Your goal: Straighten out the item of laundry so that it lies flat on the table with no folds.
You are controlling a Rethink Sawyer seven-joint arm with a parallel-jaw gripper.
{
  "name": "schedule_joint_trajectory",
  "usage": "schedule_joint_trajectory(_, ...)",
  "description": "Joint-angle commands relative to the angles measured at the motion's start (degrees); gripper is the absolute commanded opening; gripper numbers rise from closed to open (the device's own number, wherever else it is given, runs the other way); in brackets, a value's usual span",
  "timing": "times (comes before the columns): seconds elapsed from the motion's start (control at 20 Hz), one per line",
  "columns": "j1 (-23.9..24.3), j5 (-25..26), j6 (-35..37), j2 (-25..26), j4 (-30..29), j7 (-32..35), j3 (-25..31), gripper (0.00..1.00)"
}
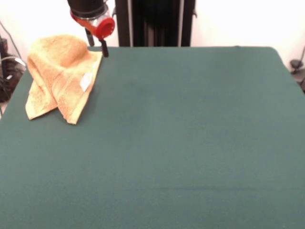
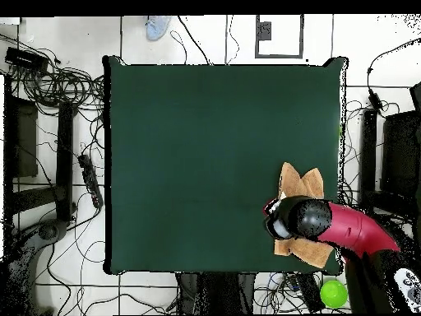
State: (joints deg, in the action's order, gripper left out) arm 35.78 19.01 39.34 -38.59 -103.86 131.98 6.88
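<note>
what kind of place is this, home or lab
Most likely a robotics lab, not a home. A red robot arm reaches over a big green table with a crumpled towel, and cables sprawl over the tiled floor around it.

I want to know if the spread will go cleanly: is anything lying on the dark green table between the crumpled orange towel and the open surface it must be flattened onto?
Nothing visible does. The crumpled orange-tan terry towel sits at one corner of the dark green felt table, whose remaining surface shows no objects. The red and black gripper hangs at the towel's edge.
</note>
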Motion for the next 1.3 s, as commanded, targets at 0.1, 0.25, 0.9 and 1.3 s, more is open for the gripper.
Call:
schedule_joint_trajectory(0.1, -2.1, 2.1, -4.7, 3.9, -4.2, 2.4, -0.3, 1.00)
schedule_joint_trajectory(0.25, -2.1, 2.2, -5.2, 4.2, -4.1, 2.4, -0.5, 1.00)
schedule_joint_trajectory(0.9, 3.9, 8.6, -5.9, 6.0, -1.4, -4.9, 0.0, 1.00)
schedule_joint_trajectory(1.3, 7.1, 11.5, -6.1, 6.7, -0.9, -5.5, 2.1, 1.00)
